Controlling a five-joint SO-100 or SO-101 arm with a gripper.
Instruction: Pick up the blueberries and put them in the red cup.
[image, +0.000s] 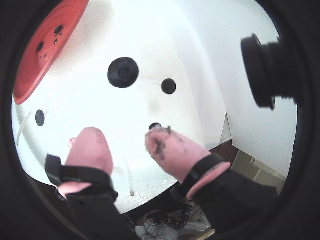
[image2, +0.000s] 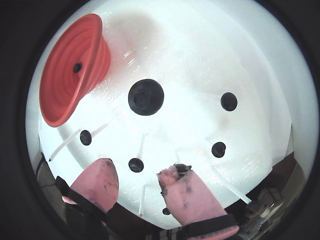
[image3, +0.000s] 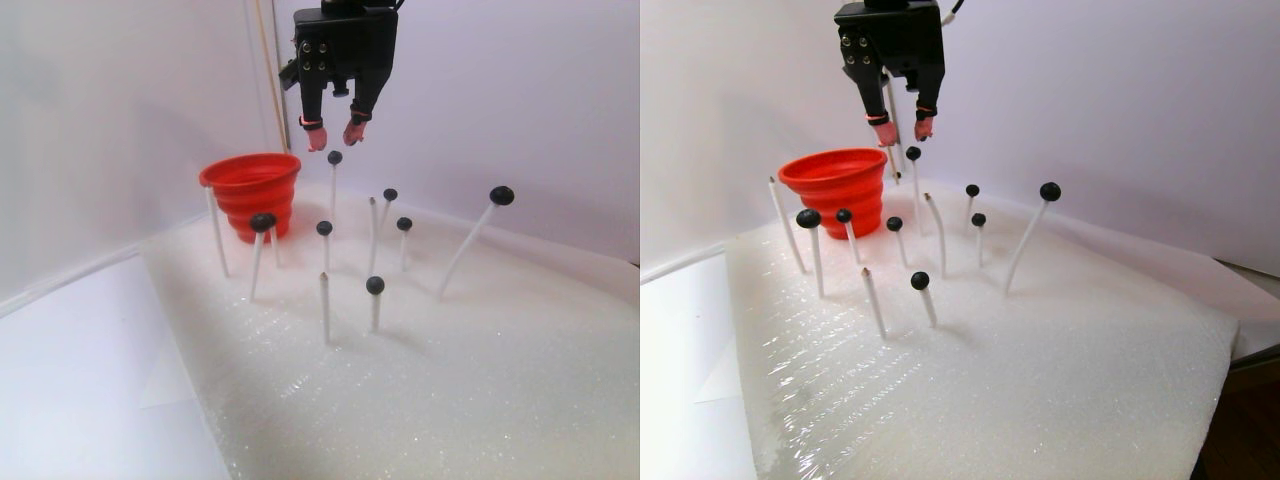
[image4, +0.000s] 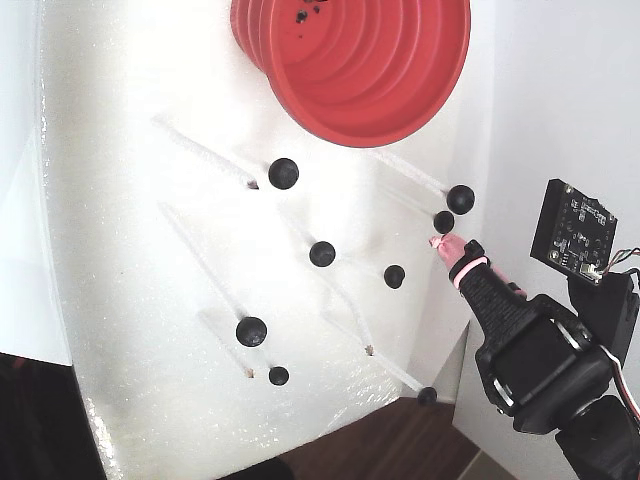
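Blueberries (image3: 262, 221), small matte near-black balls, sit atop thin white sticks (image3: 324, 305) planted in a white foam sheet (image3: 480, 380), with the ribbed red cup (image3: 251, 190) at the far left of the stereo pair view. I see my gripper (image3: 334, 134) hanging from above, pointed straight down just right of the cup, one berry just below its tips. Its pink padded fingertips (image2: 97, 182) are parted with nothing between them.
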